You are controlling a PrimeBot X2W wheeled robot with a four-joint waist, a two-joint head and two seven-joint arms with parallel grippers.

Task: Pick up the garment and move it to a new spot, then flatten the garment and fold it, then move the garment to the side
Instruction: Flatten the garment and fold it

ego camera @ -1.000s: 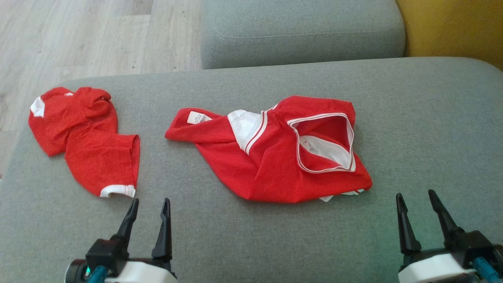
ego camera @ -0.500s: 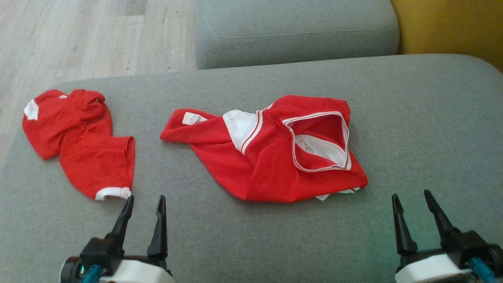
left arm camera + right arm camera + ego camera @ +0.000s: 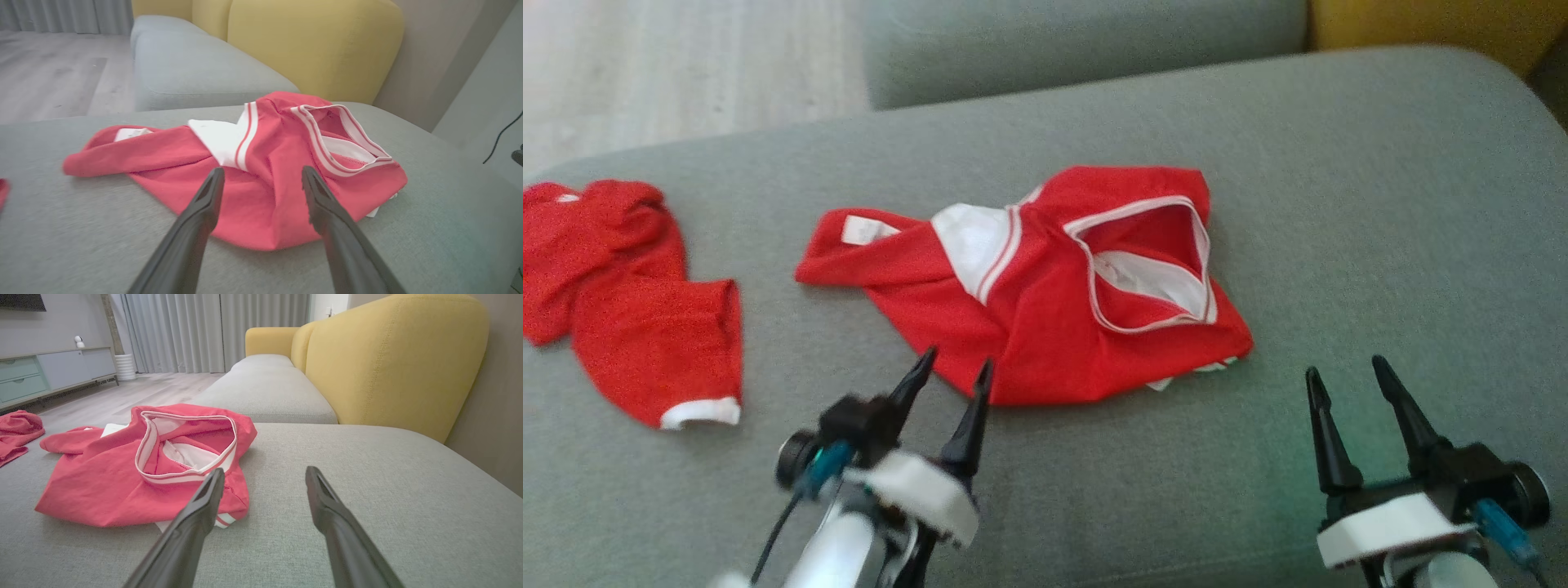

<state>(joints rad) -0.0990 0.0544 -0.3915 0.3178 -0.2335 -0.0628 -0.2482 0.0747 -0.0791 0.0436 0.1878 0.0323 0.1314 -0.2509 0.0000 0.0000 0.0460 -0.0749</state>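
Observation:
A crumpled red garment (image 3: 1045, 302) with white trim and an open neckline lies in the middle of the grey cushion (image 3: 1380, 212); it is also in the left wrist view (image 3: 261, 188) and the right wrist view (image 3: 122, 477). My left gripper (image 3: 954, 365) is open, fingertips just at the garment's near hem, nothing between them. My right gripper (image 3: 1343, 371) is open over bare cushion to the garment's right, apart from it.
A second red garment (image 3: 629, 310) with a white cuff lies at the cushion's left edge. Another grey cushion (image 3: 1078, 41) sits behind, and a yellow sofa back (image 3: 392, 363) rises at the right. Wood floor (image 3: 686, 73) lies beyond at the left.
My left gripper has moved forward and to the right, reaching the garment's near hem. The camera has shifted, sliding the scene left and up. The right gripper holds its pose.

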